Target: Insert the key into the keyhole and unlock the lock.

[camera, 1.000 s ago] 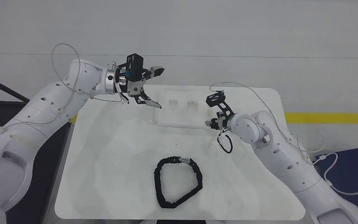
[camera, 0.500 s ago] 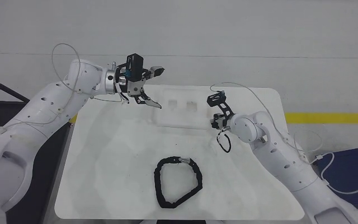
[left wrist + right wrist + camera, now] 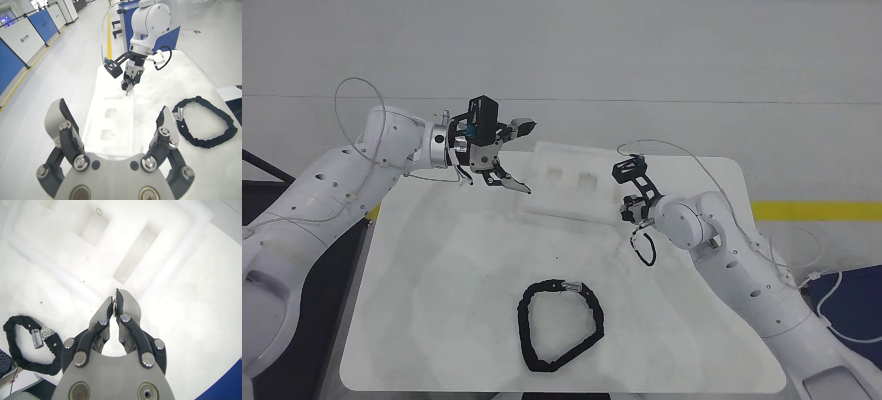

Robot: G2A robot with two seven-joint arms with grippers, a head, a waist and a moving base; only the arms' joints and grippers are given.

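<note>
My right gripper [image 3: 113, 302] is pinched tight on the key [image 3: 114, 308], whose round metal head sits between the pads with the blade pointing down over the near edge of the white foam tray [image 3: 562, 205] at the back of the table [image 3: 442, 300]. The lock [image 3: 560, 325], a black sleeved chain curled into a loop, lies flat toward the front edge, well apart from the key and a little to my left of it. Its chrome cylinder [image 3: 37, 340] sits on the far side of the loop, the side nearest my right fingers. It appears to lie flat, long axis roughly along the table's front edge, so I judge the key must tip over from vertical to meet its end. I cannot make out the keyhole itself. My left gripper [image 3: 113, 106] hangs wide open above the back left corner, farther from the lock. The tabletop is plain white. Around it is pale floor with a yellow line [image 3: 822, 210] and blue panels [image 3: 39, 20].
</note>
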